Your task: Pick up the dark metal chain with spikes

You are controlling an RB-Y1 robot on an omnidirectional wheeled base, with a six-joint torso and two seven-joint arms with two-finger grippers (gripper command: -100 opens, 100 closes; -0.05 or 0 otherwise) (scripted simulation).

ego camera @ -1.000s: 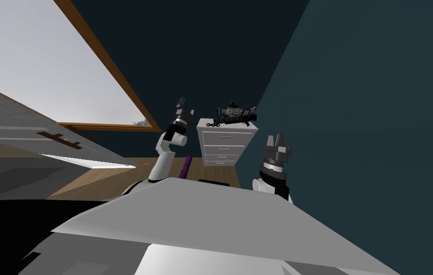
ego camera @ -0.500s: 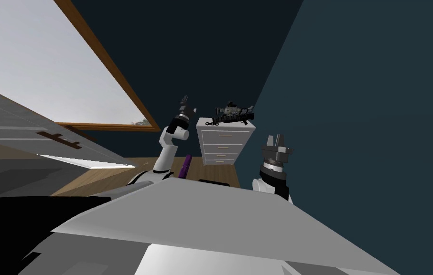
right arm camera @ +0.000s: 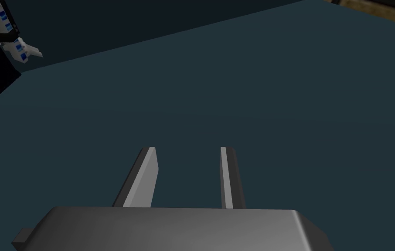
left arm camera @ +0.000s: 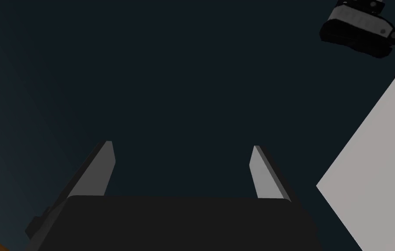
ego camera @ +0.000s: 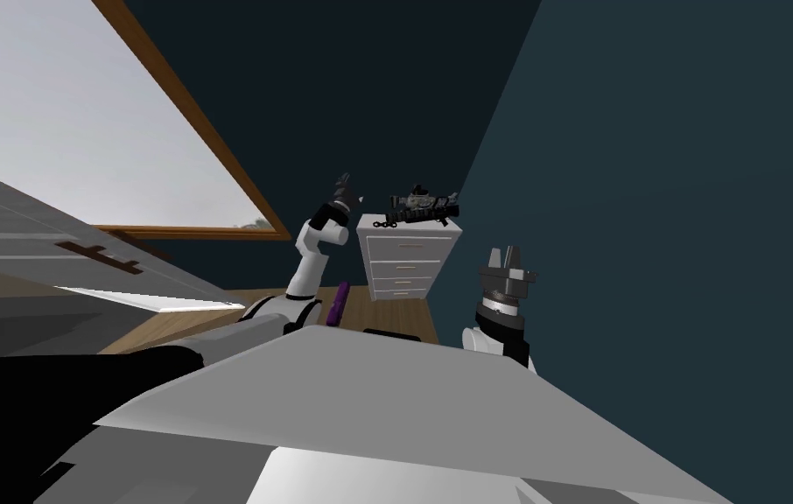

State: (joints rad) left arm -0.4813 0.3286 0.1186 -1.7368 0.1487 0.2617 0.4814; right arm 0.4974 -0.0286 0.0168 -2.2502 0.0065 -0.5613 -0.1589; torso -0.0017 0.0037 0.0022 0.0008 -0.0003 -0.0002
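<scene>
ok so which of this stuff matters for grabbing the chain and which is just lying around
For the job: dark chain, white dresser under it, open left gripper.
Lying about: bulky dark object on the dresser, purple thing on the floor, right gripper.

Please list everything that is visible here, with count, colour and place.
dresser: one, white, four drawers, against the dark blue wall.
chain: one, dark, left edge of the dresser top.
gun-shaped thing: one, dark, on the dresser behind the chain.
purple thing: one, on the wooden floor near the dresser.
window: one, brown frame, at left.
grey slab: one, below the window.
left gripper: open, raised near the dresser.
right gripper: open, lower, at the right.
</scene>
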